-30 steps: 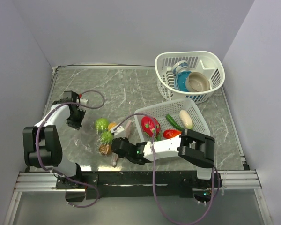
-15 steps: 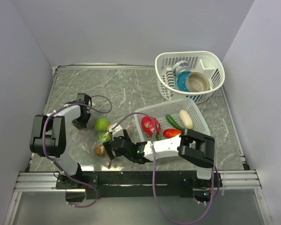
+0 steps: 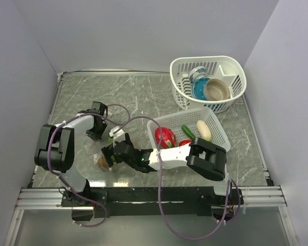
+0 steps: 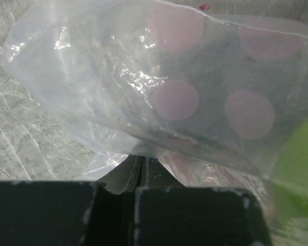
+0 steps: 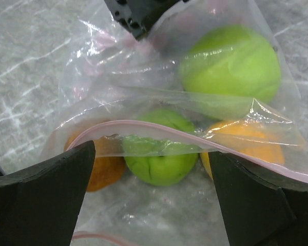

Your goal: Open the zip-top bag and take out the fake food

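Over the last second both arms close in on the clear, soft plastic zip-top bag (image 5: 118, 87), which lies on the grey marbled counter (image 3: 133, 92) toward its near-left corner. The left gripper (image 4: 141, 166) comes in from the left edge and now has its fingers pressed together on a fold of the bag's film, on the side away from the near edge. The right gripper (image 5: 151, 154) slides leftward along the near edge. Its jaws stand wide apart over the bag mouth, with the pinkish-red zip strip (image 5: 195, 139) running across between them, and they grip nothing. The bag and its load have shifted left with the arms. Judgement: neither lip is secured, but the mouth is already open. Part of the fake food remains inside: a large green plastic ball (image 5: 231, 64), a smaller green ball (image 5: 161, 164), and orange pieces on either side (image 5: 107, 169). A red piece (image 3: 165, 137), a green vegetable (image 3: 187, 130) and a cream oblong (image 3: 204, 130) lie in the white slotted rectangular basket (image 3: 220, 125) toward the right, so roughly half is done. The round white basket (image 3: 231, 61) at the far-right corner holds a blue-patterned cup (image 3: 197, 77) and a tan bowl (image 3: 216, 89). Markings: pale pink round dots (image 4: 175, 99) are printed on the bag film. No brand, label or legible writing shows anywhere.
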You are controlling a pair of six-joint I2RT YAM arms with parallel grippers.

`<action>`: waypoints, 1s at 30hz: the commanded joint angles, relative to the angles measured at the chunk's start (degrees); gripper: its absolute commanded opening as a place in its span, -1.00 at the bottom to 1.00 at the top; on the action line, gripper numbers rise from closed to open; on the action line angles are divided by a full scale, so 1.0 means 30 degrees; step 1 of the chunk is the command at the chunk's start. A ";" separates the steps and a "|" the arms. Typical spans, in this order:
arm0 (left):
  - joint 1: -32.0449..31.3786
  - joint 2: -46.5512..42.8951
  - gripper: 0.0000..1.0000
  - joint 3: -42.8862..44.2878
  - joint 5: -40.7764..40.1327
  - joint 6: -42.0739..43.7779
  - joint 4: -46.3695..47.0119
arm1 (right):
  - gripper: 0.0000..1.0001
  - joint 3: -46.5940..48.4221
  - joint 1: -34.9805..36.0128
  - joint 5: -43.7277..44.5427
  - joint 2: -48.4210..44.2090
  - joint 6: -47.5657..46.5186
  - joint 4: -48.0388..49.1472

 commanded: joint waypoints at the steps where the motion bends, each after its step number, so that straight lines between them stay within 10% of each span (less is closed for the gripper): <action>1: -0.0321 0.0091 -0.98 -0.0355 0.2824 -0.0685 -0.0581 | 0.98 0.0855 -0.0423 -0.0002 0.0654 0.0026 -0.0068; 8: -0.0321 0.0180 -0.98 -0.0852 0.3381 -0.0539 -0.0230 | 0.87 0.0504 -0.0453 -0.0676 0.1533 0.0496 -0.0391; 17: -0.0321 -0.0084 -0.99 -0.0736 0.3060 -0.0246 -0.0317 | 0.26 -0.0109 -0.0512 -0.0091 0.0950 0.0086 -0.0099; 30: 0.2192 0.1525 -0.98 -0.0004 0.1359 0.0573 0.0737 | 0.04 -0.5791 -0.0395 0.1080 -0.8186 0.1519 -0.3286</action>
